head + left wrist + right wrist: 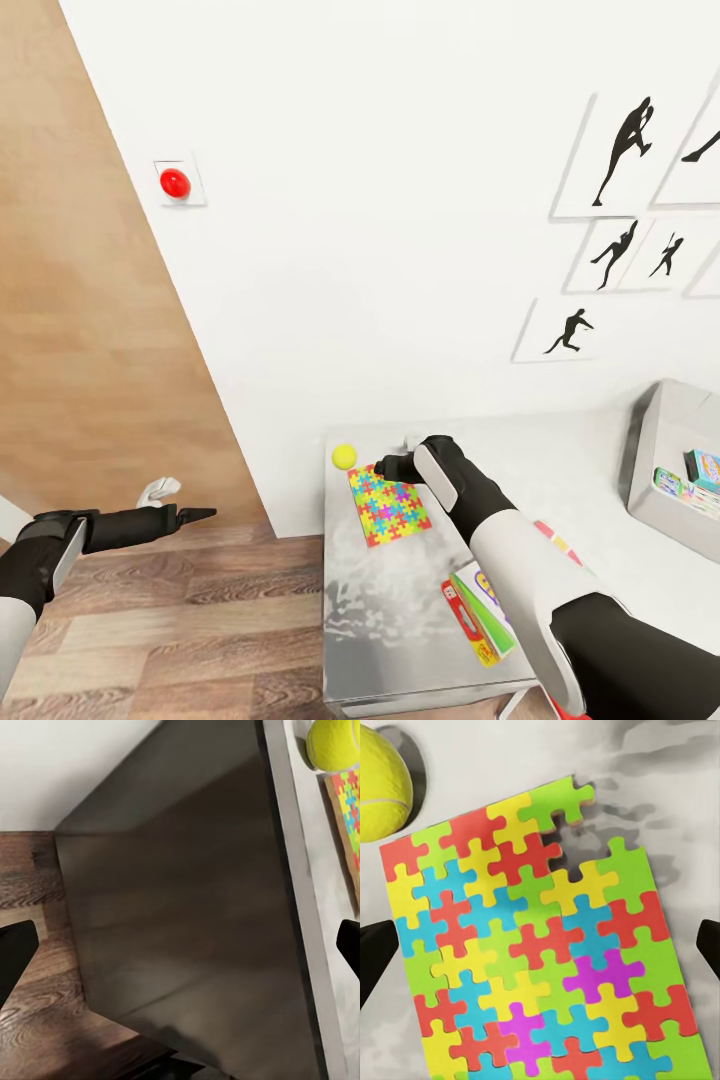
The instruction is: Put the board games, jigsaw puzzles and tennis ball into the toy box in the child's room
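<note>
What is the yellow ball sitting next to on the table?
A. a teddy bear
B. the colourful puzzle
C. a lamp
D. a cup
B: the yellow ball lies on the table just beside a corner of the colourful puzzle, as the right wrist view also shows.

On the tabletop [400, 600], the tennis ball [344, 456] lay at the far left corner, close to the wall, with a jigsaw puzzle [388, 504] just beside it, nearer and to the right. A stack of boxes [478, 612] rested near the front edge, right of the puzzle. The toy box [655, 470] sat at the far right, boxes inside. The right pincer [383, 467] hung over the puzzle's far edge; the left pincer [205, 514] hung over the floor, left of the tabletop.
</note>
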Available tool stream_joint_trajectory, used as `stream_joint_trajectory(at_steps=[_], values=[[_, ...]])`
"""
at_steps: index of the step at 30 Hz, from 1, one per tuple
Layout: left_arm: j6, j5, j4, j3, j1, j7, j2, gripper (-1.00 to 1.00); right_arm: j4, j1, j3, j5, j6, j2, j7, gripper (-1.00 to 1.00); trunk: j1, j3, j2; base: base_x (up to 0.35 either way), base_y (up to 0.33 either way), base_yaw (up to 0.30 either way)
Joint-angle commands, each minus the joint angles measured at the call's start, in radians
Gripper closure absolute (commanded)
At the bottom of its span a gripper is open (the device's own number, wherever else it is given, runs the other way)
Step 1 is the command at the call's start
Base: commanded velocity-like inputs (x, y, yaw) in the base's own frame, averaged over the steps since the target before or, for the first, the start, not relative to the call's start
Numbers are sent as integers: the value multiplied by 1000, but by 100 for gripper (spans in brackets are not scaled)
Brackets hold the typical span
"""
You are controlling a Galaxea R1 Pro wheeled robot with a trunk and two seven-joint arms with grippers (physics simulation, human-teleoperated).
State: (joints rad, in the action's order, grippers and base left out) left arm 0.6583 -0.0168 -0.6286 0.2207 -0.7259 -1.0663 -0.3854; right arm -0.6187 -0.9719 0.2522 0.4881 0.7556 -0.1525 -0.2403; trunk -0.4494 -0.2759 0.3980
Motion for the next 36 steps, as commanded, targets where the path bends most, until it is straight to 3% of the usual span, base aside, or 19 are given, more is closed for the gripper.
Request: stream_joint_trajectory(at_steps=[1, 36], values=[[9, -2, 0, 3, -1, -4, 0, -100, -1, -1, 4, 11, 2, 1, -10, -100, -1, -2, 2, 0, 0, 0], [9, -2, -1, 5, -1, -6, 0, -100, -1, -1, 4, 10, 2, 1, -10, -100, -1, -52, 2, 0, 0, 0]])
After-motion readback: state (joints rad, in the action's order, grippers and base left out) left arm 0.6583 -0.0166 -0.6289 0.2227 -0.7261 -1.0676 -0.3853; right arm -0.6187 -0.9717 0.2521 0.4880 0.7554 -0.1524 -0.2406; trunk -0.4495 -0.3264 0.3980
